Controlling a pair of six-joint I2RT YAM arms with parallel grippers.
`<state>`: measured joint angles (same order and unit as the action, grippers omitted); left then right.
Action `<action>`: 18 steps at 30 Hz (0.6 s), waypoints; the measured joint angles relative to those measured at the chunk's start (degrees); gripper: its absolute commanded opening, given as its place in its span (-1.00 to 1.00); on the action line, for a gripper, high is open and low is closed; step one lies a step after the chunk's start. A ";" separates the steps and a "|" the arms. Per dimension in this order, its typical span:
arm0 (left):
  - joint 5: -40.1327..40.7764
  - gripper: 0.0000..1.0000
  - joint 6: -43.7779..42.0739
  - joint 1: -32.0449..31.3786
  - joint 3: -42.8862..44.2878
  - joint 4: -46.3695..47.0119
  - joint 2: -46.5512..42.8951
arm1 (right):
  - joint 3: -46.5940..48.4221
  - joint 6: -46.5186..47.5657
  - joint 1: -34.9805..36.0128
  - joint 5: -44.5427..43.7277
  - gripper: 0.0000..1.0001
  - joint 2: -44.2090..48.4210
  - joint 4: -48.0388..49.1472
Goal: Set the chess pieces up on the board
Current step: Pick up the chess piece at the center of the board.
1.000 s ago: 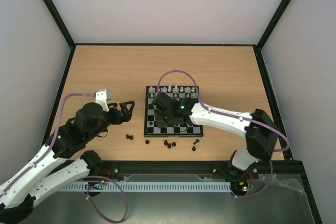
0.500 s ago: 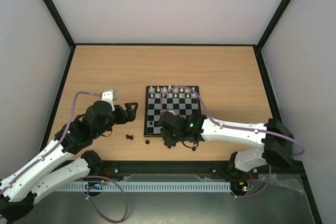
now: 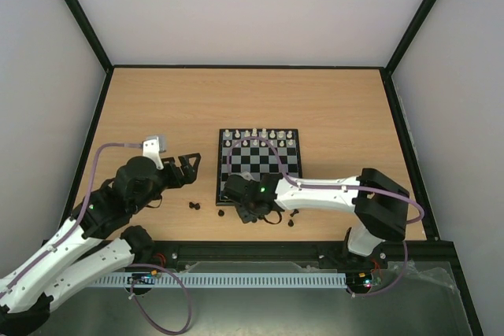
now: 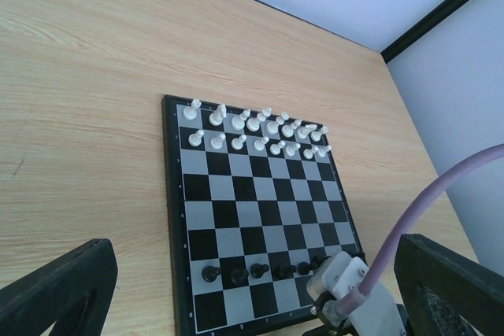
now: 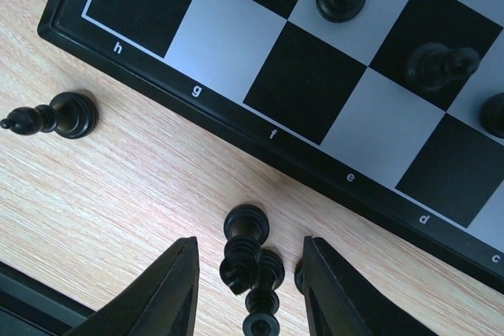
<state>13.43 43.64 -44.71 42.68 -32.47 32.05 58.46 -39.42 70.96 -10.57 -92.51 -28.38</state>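
At the left of the overhead view the left end effector (image 3: 191, 169) hangs over bare tabletop (image 3: 157, 108) with its jaws spread wide and nothing in them, so it has no part in the job right now. Just to its right a couple of black pieces (image 3: 194, 205) lie loose on the wood, off the near-left corner of the board (image 3: 264, 164), which sits a little right of centre in the frame. The white pieces (image 4: 256, 131) fill the two far rows, so that side looks finished to me. Black is only partly done: a line of black pawns (image 4: 236, 275) stands in the second row from the near edge, and the nearest row looks bare where I can see it. Below the board's near edge the right end effector (image 5: 248, 257) is down low, its fingers parted either side of a little heap of fallen black pieces (image 5: 246, 234), neither pad touching yet. More strays (image 3: 293, 218) lie further right, so roughly the back rank remains.
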 measured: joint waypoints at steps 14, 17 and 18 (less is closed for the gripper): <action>0.70 0.99 0.33 0.00 0.00 -0.50 -0.81 | 1.81 0.42 0.00 -0.28 -0.75 -3.32 -0.04; 0.72 0.99 0.35 0.00 0.00 -0.50 -0.81 | 1.84 0.50 0.00 -0.42 -0.77 -3.32 -0.07; 0.72 0.99 0.35 0.00 0.00 -0.50 -0.81 | 1.84 0.48 0.00 -0.44 -0.77 -3.32 -0.07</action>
<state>14.15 43.99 -44.71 42.68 -32.97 31.24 60.29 -38.94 70.96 -11.00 -95.83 -28.45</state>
